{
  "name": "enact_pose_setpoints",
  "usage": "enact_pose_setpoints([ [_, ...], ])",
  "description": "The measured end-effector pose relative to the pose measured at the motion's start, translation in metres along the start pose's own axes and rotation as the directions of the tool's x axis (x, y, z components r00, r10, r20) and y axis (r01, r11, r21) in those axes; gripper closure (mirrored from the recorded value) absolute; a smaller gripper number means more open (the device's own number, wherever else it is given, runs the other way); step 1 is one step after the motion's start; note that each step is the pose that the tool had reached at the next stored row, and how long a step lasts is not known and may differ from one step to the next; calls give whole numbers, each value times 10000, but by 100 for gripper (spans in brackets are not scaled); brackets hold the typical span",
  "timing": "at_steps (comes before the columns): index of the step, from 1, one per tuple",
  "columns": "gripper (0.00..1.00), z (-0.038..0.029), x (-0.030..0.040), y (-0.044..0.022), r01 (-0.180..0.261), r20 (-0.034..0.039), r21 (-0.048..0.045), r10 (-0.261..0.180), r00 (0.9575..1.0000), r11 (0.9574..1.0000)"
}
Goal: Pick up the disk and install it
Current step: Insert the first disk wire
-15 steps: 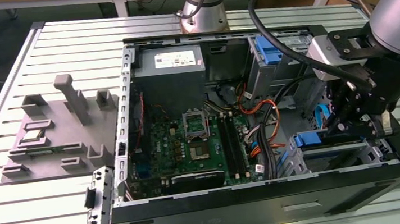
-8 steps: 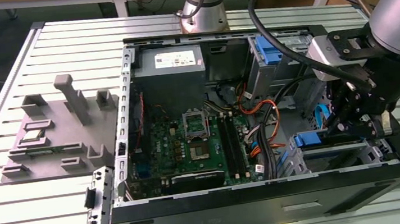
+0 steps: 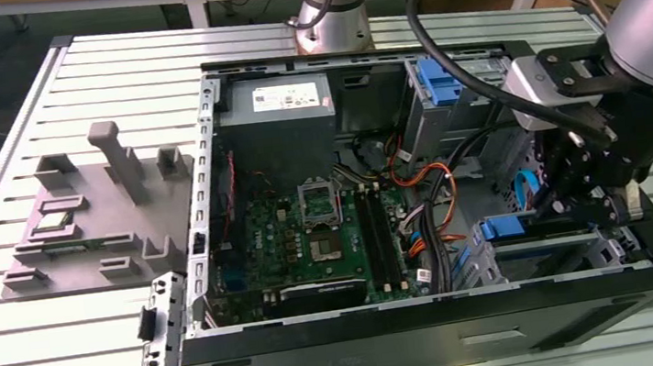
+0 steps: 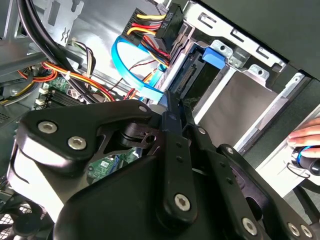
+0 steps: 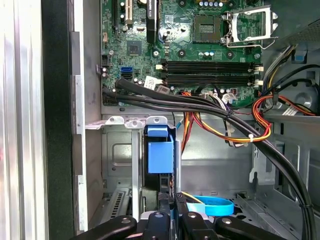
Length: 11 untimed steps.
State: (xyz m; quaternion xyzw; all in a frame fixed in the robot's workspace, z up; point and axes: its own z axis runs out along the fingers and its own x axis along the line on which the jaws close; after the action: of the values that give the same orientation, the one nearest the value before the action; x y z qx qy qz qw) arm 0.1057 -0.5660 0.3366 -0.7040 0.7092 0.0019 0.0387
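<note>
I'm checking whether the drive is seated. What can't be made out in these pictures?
- The disk: in the first wrist view just its blue end shows; the bay walls hide the rest.
- The gripper: in the second wrist view its own linkage hides the fingertips.
- The hand: cut off by the picture's edge.

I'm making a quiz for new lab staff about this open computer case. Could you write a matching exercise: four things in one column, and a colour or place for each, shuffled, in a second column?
Things:
1. gripper
2. power supply box
3. motherboard
4. flat ribbon cable

Descriptions:
A. green, on the case floor
B. light blue, looping to a connector
C. grey, at the case's far wall in the exterior view
D. black, inside the case by the drive bays, at the exterior view's right

Pairs: 1-D, 2-C, 3-A, 4-B
</note>
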Motion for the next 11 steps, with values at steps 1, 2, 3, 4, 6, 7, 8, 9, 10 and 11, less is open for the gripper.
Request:
enact_pose_setpoints([
  [1,84,1,2,-1,0,1,0,0,10000,10000],
  [2,84,1,2,-1,-1,2,0,1,10000,10000],
  [3,84,2,2,-1,-1,1,0,1,10000,10000],
  [4,84,6,3,-1,0,2,0,0,10000,10000],
  [6,84,14,3,-1,0,3,0,0,10000,10000],
  [7,84,18,4,-1,0,2,0,0,10000,10000],
  [8,84,21,4,-1,0,0,0,0,10000,10000],
  [9,84,23,4,0,0,-1,0,0,10000,10000],
  [10,84,25,4,0,0,0,0,0,10000,10000],
  [11,84,26,4,0,0,1,0,0,10000,10000],
])
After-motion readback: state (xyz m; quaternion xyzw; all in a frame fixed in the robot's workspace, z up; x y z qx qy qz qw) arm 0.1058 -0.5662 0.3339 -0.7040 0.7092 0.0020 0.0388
